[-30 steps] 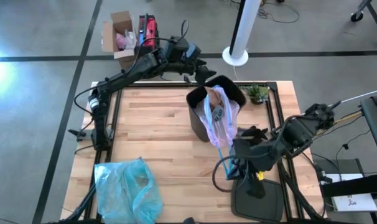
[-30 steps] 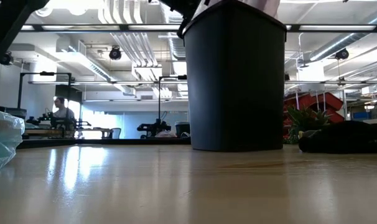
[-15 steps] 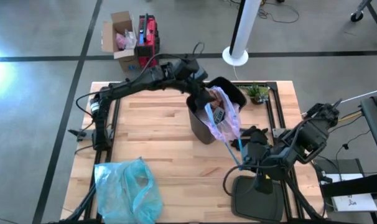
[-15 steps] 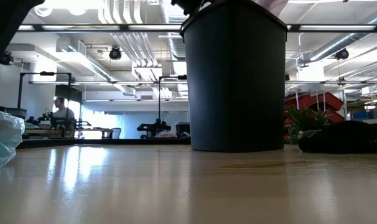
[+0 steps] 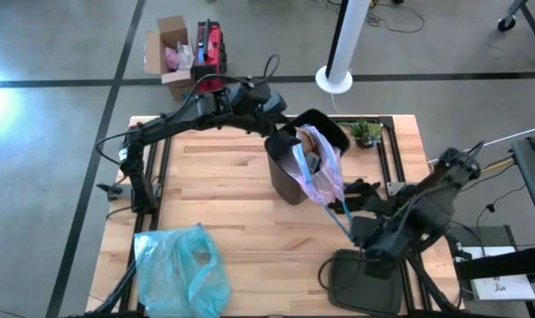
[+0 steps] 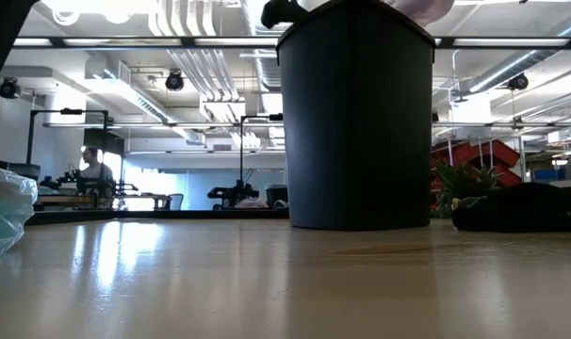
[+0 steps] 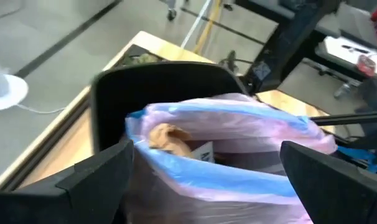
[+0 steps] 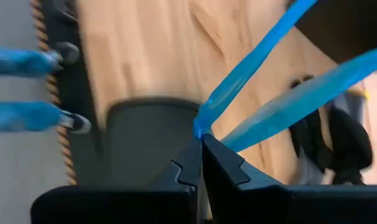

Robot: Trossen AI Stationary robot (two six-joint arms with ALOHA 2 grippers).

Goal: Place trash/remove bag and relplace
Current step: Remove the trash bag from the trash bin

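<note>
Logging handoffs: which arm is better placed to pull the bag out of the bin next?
Right. Its hand is shut on the blue drawstring of the bag, drawn taut from the bin. The left hand hovers open at the rim, gripping nothing.

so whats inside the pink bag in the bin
Inside the bag, a brown crumpled scrap and a white printed piece show near the top; anything deeper is hidden by the plastic and the black bin.
</note>
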